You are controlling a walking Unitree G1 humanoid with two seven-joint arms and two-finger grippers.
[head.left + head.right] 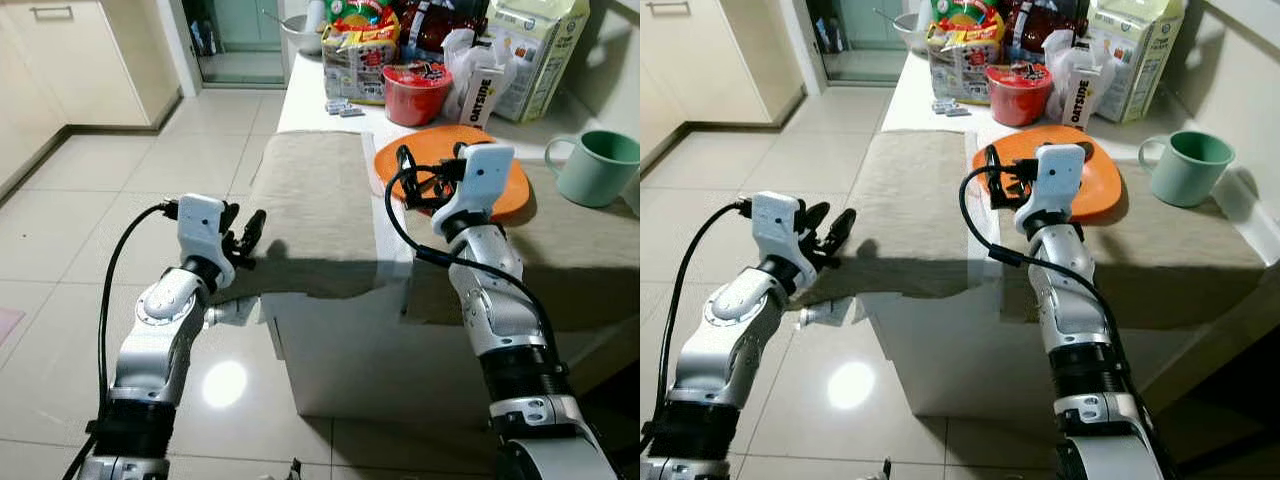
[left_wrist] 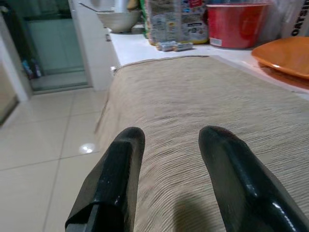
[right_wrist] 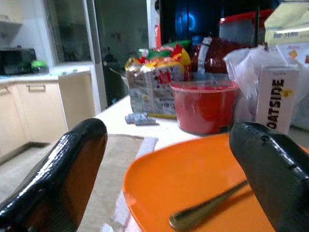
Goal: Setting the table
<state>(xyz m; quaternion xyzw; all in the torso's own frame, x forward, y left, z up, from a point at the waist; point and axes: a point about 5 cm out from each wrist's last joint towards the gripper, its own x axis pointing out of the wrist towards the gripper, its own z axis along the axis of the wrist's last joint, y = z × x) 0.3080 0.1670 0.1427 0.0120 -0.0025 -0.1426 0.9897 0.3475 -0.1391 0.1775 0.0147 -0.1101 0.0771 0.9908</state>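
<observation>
Tabletop (image 1: 305,105), white, runs away from the robot toward a doorway; two beige placemats lie across its near end, the left placemat (image 1: 315,205) draping over the front edge and the right placemat (image 1: 570,255) doing the same beside it, a strip of bare white between them. An orange plate (image 1: 512,190) sits at the far edge of the right placemat, partly on the bare strip; a metal utensil (image 3: 210,210) lies on it, its end hidden, so whether spoon or fork cannot be told. The right gripper (image 3: 166,179) hovers low over the near rim of the plate, its fingers (image 3: 72,169) spread wide apart and holding nothing, the utensil handle lying between them in the wrist view. The left gripper (image 1: 243,238) hangs at the left front corner of the left placemat, just off the tabletop edge; its fingers (image 2: 116,179) are parted with a clear gap and hold nothing, the woven cloth showing between them. A green mug (image 1: 597,165) stands to the right of the plate, handle toward it; behind the plate stand a red bowl (image 1: 415,92), a white carton marked OATSIDE (image 1: 482,95), a snack packet (image 1: 358,62) and a large paper bag (image 1: 540,50); pale floor tiles (image 1: 90,210) spread to the left.
</observation>
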